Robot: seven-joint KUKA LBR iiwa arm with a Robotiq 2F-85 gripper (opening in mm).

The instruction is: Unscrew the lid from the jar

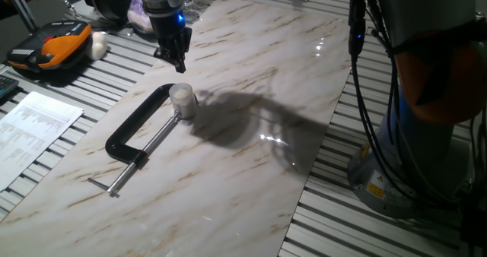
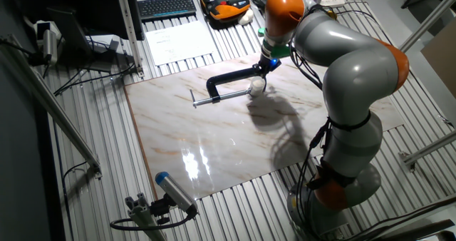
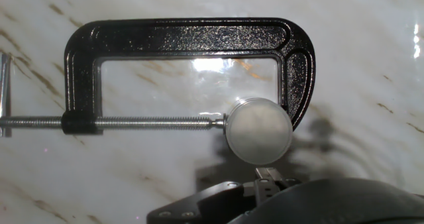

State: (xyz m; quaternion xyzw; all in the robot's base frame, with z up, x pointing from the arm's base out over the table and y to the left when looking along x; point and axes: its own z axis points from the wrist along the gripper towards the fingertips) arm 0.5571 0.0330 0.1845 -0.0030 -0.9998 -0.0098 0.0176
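Note:
The small white lid (image 1: 181, 91) sits on the tiny whitish jar (image 1: 184, 108), which stands upright on the marble board. The jar is pinched between the screw end and the frame of a black C-clamp (image 1: 134, 128) lying flat. From the hand view, the round flat lid (image 3: 259, 130) lies just beyond my fingertips. My gripper (image 1: 179, 62) hangs above and slightly behind the jar, apart from it, its fingers together and holding nothing. In the other fixed view the gripper (image 2: 265, 68) is right over the jar (image 2: 256, 87).
The clamp's screw handle (image 1: 114, 182) points toward the board's near-left edge. An orange and black case (image 1: 53, 48) and a white lump (image 1: 99, 44) lie at the far left, with a printed sheet (image 1: 34, 128) in front of them. The arm's base (image 1: 411, 135) stands at the right.

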